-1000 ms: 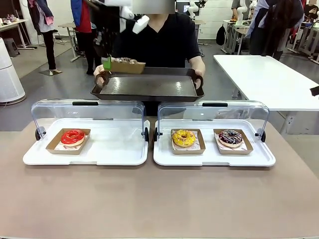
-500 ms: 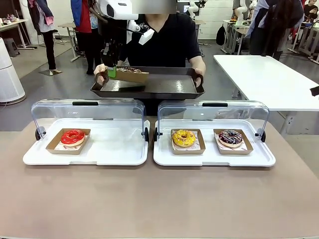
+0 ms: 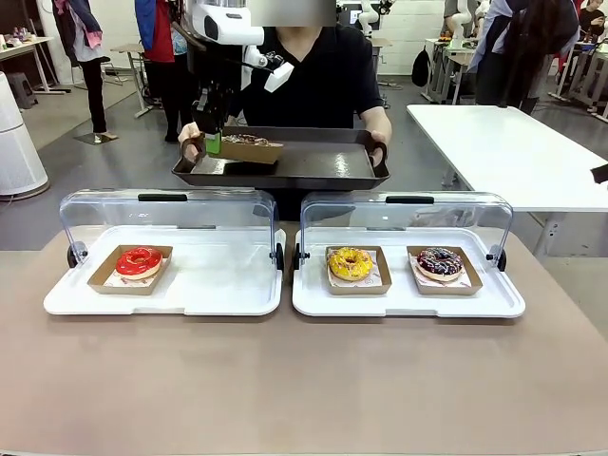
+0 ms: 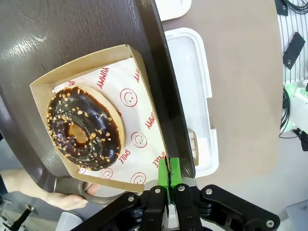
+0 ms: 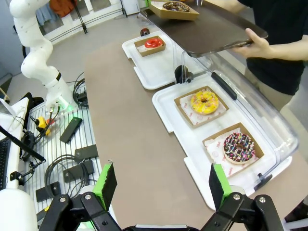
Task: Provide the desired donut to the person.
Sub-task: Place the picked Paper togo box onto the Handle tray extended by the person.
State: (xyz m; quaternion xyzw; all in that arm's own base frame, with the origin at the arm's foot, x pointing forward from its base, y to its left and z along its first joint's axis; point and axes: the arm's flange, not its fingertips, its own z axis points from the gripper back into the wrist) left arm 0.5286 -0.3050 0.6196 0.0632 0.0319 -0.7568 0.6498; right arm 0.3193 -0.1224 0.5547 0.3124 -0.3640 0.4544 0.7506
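cardboard box (image 4: 82, 65) of the chocolate donut (image 4: 84, 127), edge pinched in my closed left claw (image 4: 168, 166), over the person's (image 3: 313, 76) dark tray (image 4: 72, 29); right claw (image 5: 162, 185) spread wide.

Person's hand (image 4: 50, 191) half under the tray (image 4: 72, 29) handle, tray past the top edge.

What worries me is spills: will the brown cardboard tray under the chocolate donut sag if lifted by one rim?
Probably not: the brown cardboard tray looks flat with the left end effector pinching one rim. Likely tippy: the chocolate donut sits away from that rim.
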